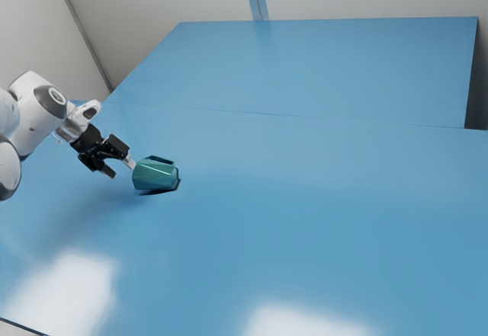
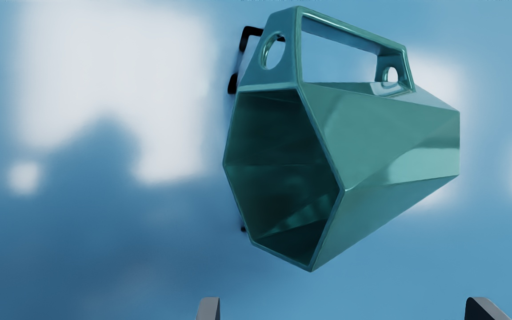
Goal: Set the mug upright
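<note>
the teal mug (image 2: 385, 138) lies on its side on the desk (image 1: 328, 229), righting left to do, the tool (image 2: 342, 307) wide open, holding nothing.

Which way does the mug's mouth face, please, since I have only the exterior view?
Observer: The mug has its open mouth turned toward the wrist camera, so I can see inside.

Operator: Thank you. Is either of the fingers touching it?

Observer: No, the fingers stand wide apart and neither touches the mug.

Operator: And is there anything particular about the handle's shape?

Observer: Yes, the handle has a round hole through each end piece.
</note>
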Tool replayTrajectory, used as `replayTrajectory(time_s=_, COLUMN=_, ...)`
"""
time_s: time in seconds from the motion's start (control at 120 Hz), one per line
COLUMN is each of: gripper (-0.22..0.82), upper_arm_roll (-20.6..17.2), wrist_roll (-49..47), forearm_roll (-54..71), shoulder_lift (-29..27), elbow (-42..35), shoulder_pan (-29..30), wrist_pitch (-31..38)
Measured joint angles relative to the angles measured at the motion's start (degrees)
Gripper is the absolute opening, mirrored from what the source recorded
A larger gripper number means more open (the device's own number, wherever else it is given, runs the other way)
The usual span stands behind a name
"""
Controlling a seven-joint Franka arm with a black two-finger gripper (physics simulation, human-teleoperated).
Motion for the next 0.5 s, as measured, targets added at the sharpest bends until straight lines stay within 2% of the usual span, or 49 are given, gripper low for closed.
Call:
replayTrajectory(time_s=0.225, gripper=0.6, upper_arm_roll=-0.2, wrist_roll=6.0, forearm_roll=-8.4, shoulder_lift=4.5, elbow=3.8, shoulder_pan=2.8, wrist_pitch=-4.6)
replayTrajectory(time_s=0.5, gripper=0.6, upper_arm_roll=-2.4, wrist_roll=12.1, forearm_roll=-15.3, shoulder_lift=8.9, elbow=7.1, shoulder_pan=5.4, wrist_pitch=-9.3)
